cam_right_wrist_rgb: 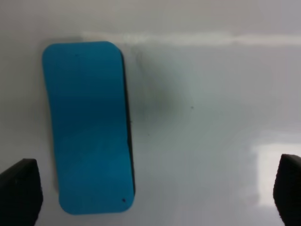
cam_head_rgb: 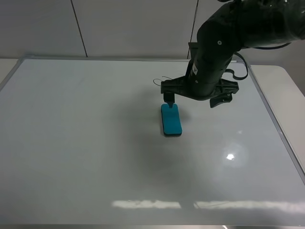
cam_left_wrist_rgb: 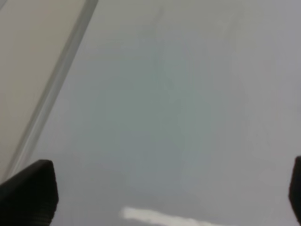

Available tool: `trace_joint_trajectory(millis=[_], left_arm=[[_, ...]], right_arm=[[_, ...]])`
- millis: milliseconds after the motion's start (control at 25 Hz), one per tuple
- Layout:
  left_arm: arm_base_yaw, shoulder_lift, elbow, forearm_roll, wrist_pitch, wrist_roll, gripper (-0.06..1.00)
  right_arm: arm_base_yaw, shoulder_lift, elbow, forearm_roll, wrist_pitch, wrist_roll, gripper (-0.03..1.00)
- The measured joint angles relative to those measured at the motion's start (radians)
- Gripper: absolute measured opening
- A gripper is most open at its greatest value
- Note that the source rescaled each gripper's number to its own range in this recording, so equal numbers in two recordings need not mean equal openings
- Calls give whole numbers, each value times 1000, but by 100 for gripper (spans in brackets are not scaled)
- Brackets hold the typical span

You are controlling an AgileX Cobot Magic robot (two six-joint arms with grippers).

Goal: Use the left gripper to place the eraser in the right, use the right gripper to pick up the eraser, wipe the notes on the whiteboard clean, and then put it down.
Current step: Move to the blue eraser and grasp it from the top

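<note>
The teal eraser point(cam_head_rgb: 171, 120) lies flat near the middle of the whiteboard point(cam_head_rgb: 86, 143). My right gripper point(cam_head_rgb: 194, 102) hangs open just above the board, and one finger point(cam_head_rgb: 169, 99) is over the eraser's far end. In the right wrist view the eraser point(cam_right_wrist_rgb: 87, 127) lies off to one side between the wide-open fingers, and the gripper point(cam_right_wrist_rgb: 153, 193) holds nothing. A bit of the thin black notes point(cam_head_rgb: 160, 79) shows just beyond the gripper's crossbar; the rest is hidden. My left gripper point(cam_left_wrist_rgb: 162, 197) is open and empty over bare board and is out of the exterior view.
The board's silver frame point(cam_left_wrist_rgb: 56, 84) runs close to the left gripper, with beige table point(cam_head_rgb: 286, 81) beyond the board's edges. Bright light glare point(cam_head_rgb: 230, 156) sits on the board's right half, and a streak of it lies near the front edge.
</note>
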Motion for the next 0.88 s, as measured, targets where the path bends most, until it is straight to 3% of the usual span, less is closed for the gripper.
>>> trace_joint_trajectory(millis=[320, 880], left_arm=[[0, 0, 0, -1, 0, 0, 100], [0, 0, 0, -1, -1, 0, 100]], right_arm=[[-7, 84, 10, 148, -50, -50, 97], [-29, 88, 10, 186, -74, -49, 96]])
